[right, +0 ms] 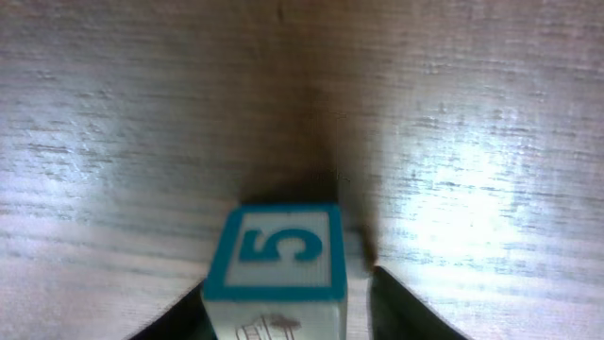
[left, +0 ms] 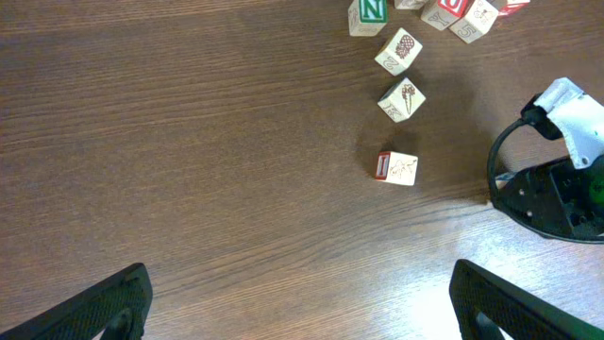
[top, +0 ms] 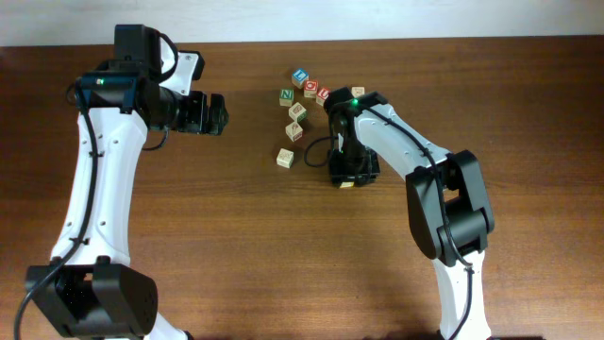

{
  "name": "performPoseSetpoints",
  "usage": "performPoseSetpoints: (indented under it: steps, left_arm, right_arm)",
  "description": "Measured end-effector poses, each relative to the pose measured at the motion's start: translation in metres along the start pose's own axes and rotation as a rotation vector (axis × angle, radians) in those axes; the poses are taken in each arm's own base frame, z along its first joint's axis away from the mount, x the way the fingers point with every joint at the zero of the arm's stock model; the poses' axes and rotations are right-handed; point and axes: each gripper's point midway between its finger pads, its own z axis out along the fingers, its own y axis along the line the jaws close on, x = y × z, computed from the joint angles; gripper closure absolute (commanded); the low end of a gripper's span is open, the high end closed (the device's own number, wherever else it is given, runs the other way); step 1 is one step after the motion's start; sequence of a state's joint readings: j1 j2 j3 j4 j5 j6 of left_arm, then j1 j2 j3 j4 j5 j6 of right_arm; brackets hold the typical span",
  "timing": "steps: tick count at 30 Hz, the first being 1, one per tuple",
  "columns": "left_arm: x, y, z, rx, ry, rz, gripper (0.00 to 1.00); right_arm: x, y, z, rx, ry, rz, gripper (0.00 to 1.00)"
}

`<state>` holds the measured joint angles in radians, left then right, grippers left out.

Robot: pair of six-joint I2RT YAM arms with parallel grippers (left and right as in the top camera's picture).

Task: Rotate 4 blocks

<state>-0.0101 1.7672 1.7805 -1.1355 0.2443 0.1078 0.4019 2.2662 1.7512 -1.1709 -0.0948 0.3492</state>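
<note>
bare brown wooden table (top: 236, 236) runs from four round to nine o'clock of the lone pale wooden cube (top: 286, 158). at twelve o'clock a cluster of small wooden cubes (top: 297, 111) crowds the way; at three o'clock the black right gripper (top: 349, 175) blocks it.

overhead: bright, even light from above; table (top: 283, 246) grain sharp; shadows short and soft.
left wrist: clear and evenly lit at centre; corners at 5 and 7 o'clock dark and slightly soft.
right wrist: white glare on the wood at 3 o'clock; dark shadow at 12 o'clock of the cube (right: 278, 255); grain washed out, cube's near edge blurred.
</note>
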Motion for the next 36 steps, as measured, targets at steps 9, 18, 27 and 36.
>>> performPoseSetpoints:
  steps: [9, 18, 27, 36]
  left_arm:
    - [0.001, 0.023, -0.002, -0.108, 0.005, -0.04, 0.01]
    - [0.04, 0.136, -0.037, -0.442, 0.038, -0.43, 0.01]
    - [0.044, 0.135, -0.037, -0.447, 0.054, -0.438, 0.01]
    - [0.045, 0.135, -0.037, -0.446, 0.06, -0.439, 0.01]
  right_arm:
    - [-0.097, 0.05, -0.104, -0.172, -0.412, -0.038, 0.3]
    - [-0.077, 0.131, -0.079, -0.167, -0.454, 0.131, 0.24]
    - [-0.081, 0.128, -0.032, -0.106, -0.405, 0.206, 0.44]
    - [-0.063, 0.125, -0.024, -0.077, -0.325, 0.114, 0.68]
